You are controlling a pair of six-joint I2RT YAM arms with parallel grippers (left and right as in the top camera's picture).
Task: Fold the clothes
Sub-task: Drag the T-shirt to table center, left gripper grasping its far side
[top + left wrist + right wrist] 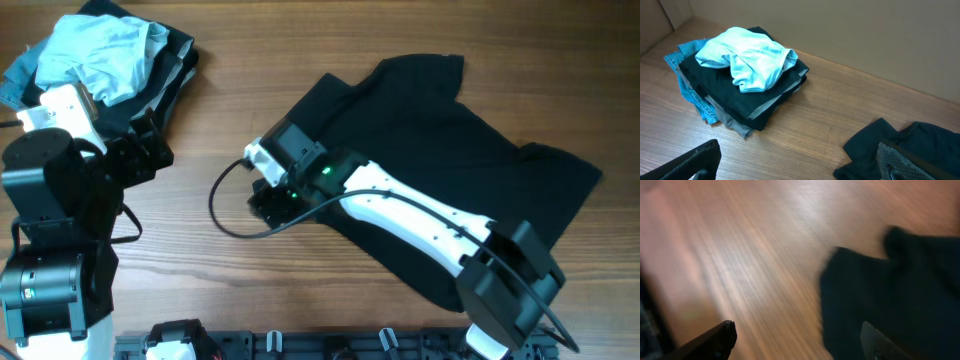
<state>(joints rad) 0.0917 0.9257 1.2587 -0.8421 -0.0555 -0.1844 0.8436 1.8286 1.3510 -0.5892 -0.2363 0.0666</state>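
Over the wooden table (250, 290), both the right gripper (797, 327), at the edge of the spread black short-sleeved T-shirt (430, 150), and the left gripper (797, 150) gape empty, and a shallow pinch risks bunching cloth.

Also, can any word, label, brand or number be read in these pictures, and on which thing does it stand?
None can be read. The black T-shirt is plain, the pile of clothes shows no label, and the right wrist view is too blurred to tell.
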